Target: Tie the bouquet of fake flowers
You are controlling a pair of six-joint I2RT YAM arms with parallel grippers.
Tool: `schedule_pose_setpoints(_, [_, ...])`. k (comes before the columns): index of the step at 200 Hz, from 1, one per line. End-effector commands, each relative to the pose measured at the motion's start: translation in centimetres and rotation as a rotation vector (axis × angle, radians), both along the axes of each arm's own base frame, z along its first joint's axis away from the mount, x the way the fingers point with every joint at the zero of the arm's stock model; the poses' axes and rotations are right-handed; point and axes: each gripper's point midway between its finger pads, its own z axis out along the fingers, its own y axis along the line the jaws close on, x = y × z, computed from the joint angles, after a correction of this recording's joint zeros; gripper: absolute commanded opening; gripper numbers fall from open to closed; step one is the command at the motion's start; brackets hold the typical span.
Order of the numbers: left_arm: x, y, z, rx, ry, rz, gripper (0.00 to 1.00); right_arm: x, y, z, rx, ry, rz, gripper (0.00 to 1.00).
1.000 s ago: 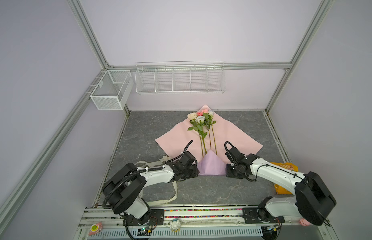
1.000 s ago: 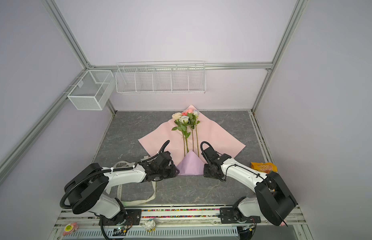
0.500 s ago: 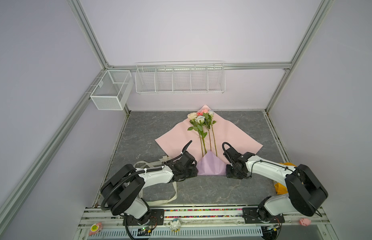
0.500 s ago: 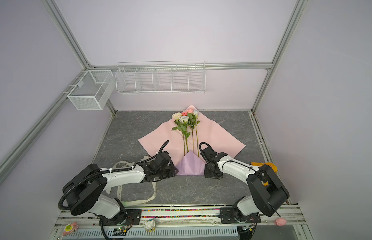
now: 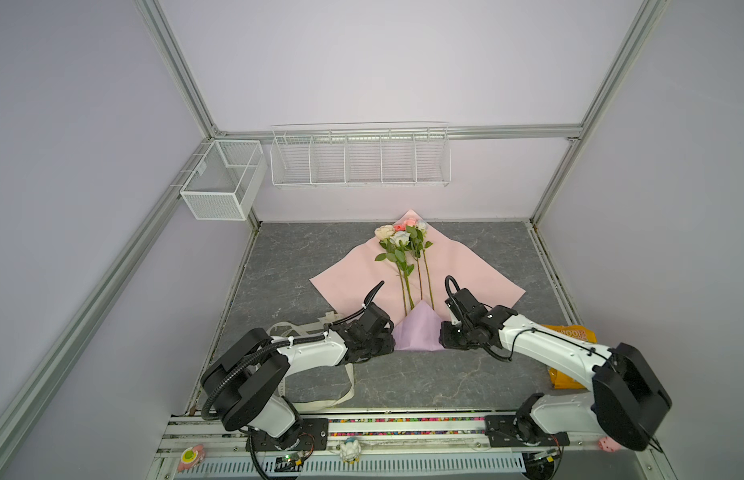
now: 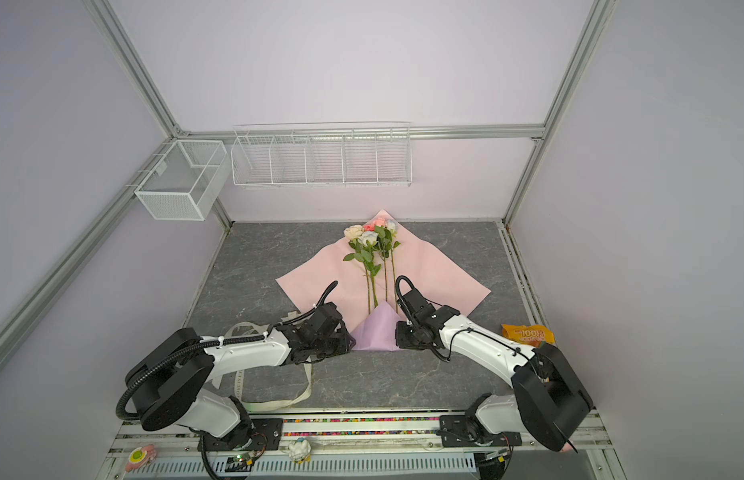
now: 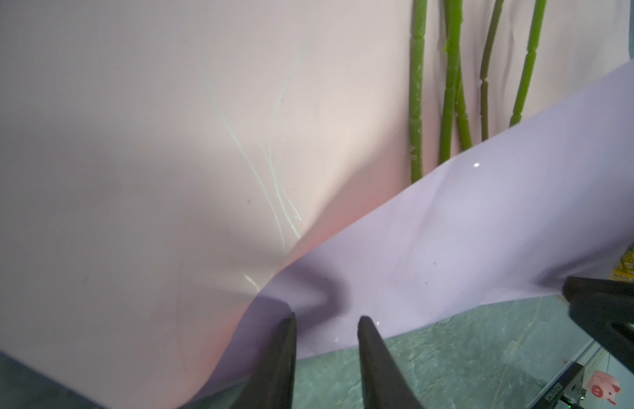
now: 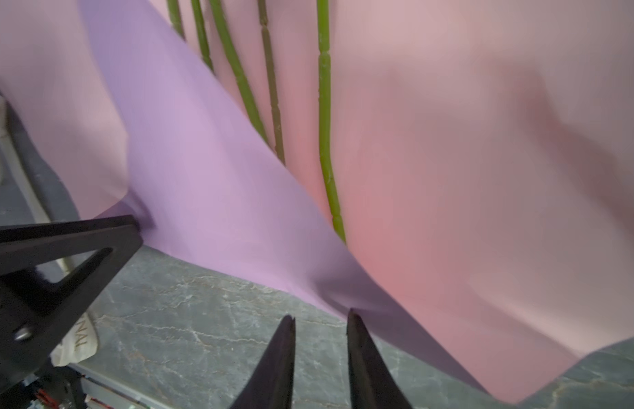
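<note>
As jaws gape narrowly, both end effectors touch the bouquet.

An orange packet on the table shows the number 100. A cream ribbon carries letters resembling NAL.

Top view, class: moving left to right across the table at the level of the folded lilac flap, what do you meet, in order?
cream ribbon → left gripper → lilac paper flap → right gripper → orange packet
</note>
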Motion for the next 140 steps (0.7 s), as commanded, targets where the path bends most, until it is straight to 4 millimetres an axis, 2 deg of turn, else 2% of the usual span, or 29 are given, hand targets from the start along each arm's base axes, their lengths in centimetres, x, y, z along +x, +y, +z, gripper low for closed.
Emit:
schedule_pose_setpoints(1, [-0.9,1.9,-1.0,0.082,0.041,0.023,0.32,0.6,-0.8,-0.9,-0.076,0.012,-0.049,0.29])
schedule_pose_setpoints(14, [-0.8,1.4,-0.1,0.044,0.022,0.005,0.33,1.0,-0.5,-1.6,-0.071,0.017,-0.035,0.29])
schedule_pose_setpoints(40, [-0.7,-0.3,3.8,-0.075,-0.059,-0.063,0.40,1.4,0.2,-1.8,-0.062,0.026,-0.014,0.29])
schedule_pose_setpoints(62, [-0.4,-1.3,6.8,-0.145,-0.124,-0.107,0.43,1.2,-0.2,-2.0,-0.090,0.046,-0.016,0.29])
schedule_pose_setpoints(75, [-0.3,-2.2,7.9,-0.173,-0.145,-0.149,0.44,1.1,-0.2,-2.2,-0.090,0.051,-0.016,0.29])
schedule_pose_setpoints(92, [-0.3,-3.9,8.1,-0.199,-0.131,-0.215,0.44,1.0,-0.2,-2.4,-0.088,0.059,-0.019,0.29])
schedule_pose_setpoints(121, [-0.2,-6.3,7.3,-0.184,-0.097,-0.288,0.44,0.9,-0.4,-2.3,-0.094,0.069,-0.035,0.30])
schedule_pose_setpoints(140, [0.5,-6.9,5.7,-0.139,-0.069,-0.291,0.43,0.6,-0.6,-2.2,-0.090,0.069,-0.052,0.31])
